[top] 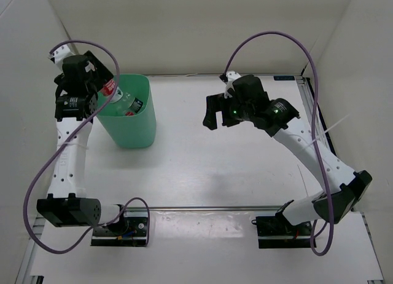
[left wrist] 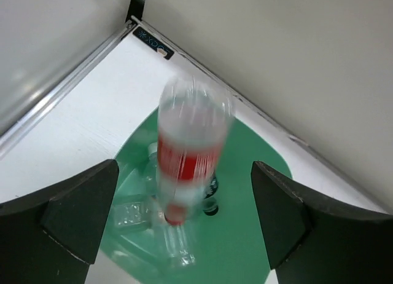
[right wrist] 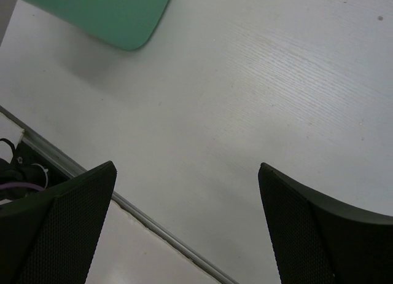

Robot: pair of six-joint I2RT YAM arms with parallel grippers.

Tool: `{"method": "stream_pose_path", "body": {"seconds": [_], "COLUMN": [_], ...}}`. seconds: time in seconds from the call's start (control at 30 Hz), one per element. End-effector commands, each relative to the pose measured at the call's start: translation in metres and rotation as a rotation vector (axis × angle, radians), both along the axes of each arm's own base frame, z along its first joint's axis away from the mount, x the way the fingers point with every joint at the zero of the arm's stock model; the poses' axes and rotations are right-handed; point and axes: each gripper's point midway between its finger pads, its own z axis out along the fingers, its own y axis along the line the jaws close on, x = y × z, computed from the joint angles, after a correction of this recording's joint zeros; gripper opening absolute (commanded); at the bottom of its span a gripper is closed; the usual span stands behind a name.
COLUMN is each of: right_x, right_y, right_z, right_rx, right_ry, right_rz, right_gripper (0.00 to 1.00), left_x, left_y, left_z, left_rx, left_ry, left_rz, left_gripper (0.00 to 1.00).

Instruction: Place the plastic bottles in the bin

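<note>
Over bin (left wrist: 258, 173) | left hand (left wrist: 183, 170) wide open | red-label bottle (left wrist: 191, 142) ungripped

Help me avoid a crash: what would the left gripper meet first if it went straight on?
Likely the red-labelled bottle, blurred just ahead of the open left gripper, over the bin that holds other bottles; depth is unclear.

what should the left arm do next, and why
Probably lift the left claw straight up and away from the bin. Its jaws stand wide open, and the red-labelled bottle, blurred as if dropping, touches neither finger and is already over the bin's mouth, above other bottles lying inside. The top view shows no bottle left on the table.
</note>
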Motion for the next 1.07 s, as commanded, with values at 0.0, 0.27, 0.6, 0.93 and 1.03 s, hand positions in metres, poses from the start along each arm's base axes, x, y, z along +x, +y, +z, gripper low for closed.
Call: {"method": "stream_pose_path", "body": {"seconds": [0.0,0.27,0.6,0.93,1.03], "right_x": [0.011,0.012,0.003,-0.013,-0.016], "right_y": [-0.008,-0.036,-0.113,-0.179,-0.196], "right_z": [0.021,0.012,0.0,-0.023,-0.02], "right_rx": [0.016,0.061,0.078,-0.034,-0.036], "right_ry": [-0.028,0.193,0.191,0.233,0.21], "right_rz": [-0.056,-0.139,-0.418,-0.691,-0.759], "right_gripper": [1.0,1.0,1.0,1.0,1.0], "left_x": [-0.04,-0.121,-0.203,-0.228,-0.234], "left_y": [0.003,0.029,0.076,0.098,0.101], "left_z": [0.06,0.027,-0.094,-0.21,-0.225], "left_rx": [0.132,0.2,0.24,0.269,0.253], "left_ry": [-0.119,-0.098,0.045,0.226,0.22], "left_rz": [0.003,0.149,0.503,0.795,0.863], "left_gripper": [1.0,1.0,1.0,1.0,1.0]}}
